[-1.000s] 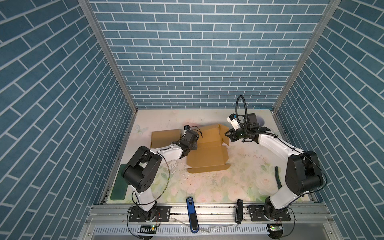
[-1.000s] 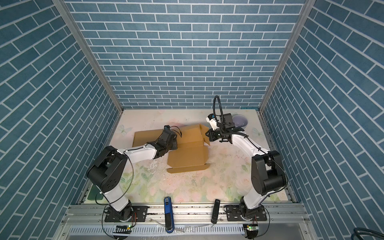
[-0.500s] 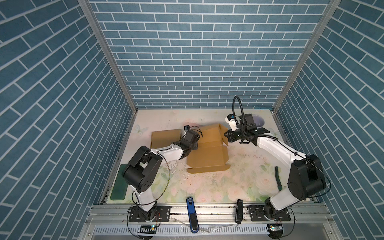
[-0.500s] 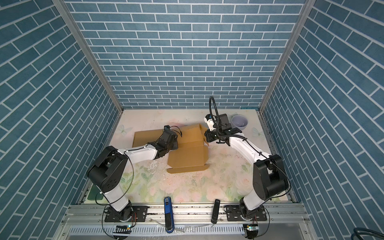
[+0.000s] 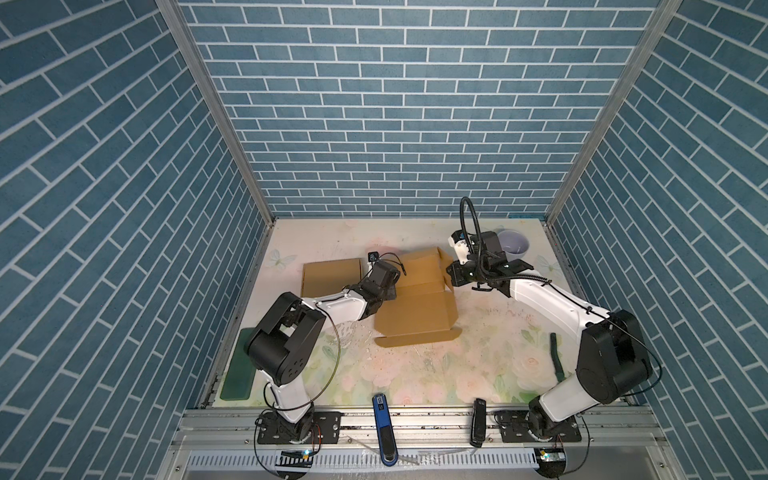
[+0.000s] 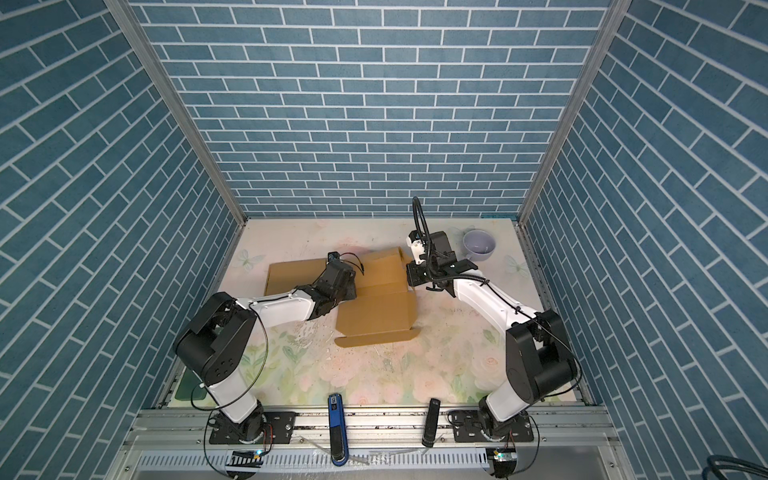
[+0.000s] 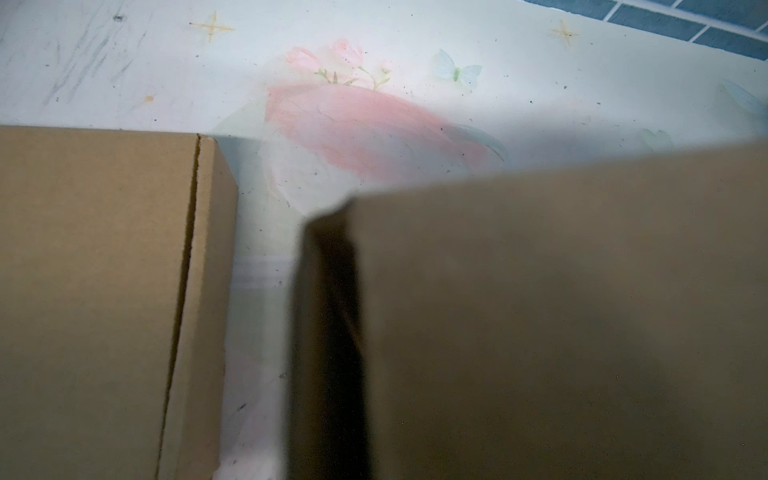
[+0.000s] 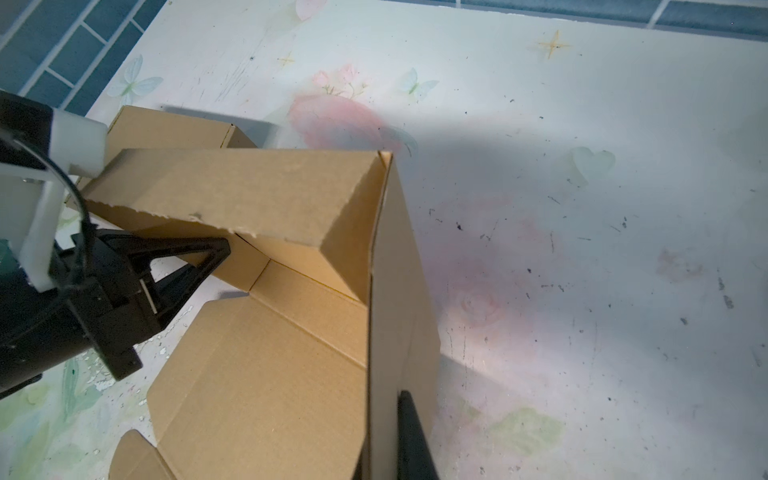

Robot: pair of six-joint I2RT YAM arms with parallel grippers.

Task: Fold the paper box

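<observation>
Blue brick-pattern walls all round and a flowery table [image 5: 478,353], with the paper box [image 5: 415,320] sitting half-folded about mid-table, base flat, front flap lying toward the near edge and the back wall standing up. From where I'm standing the left gripper [image 8: 210,259] looks pinched tight on the box's left side flap, and the right gripper [image 5: 452,277] is clamped on the upright right side wall, one black finger [image 8: 411,432] showing on the outside of that panel. Second flat cardboard box [image 5: 330,276] lies just beside it on the left, lilac cup [image 5: 514,244] off in the far right corner
</observation>
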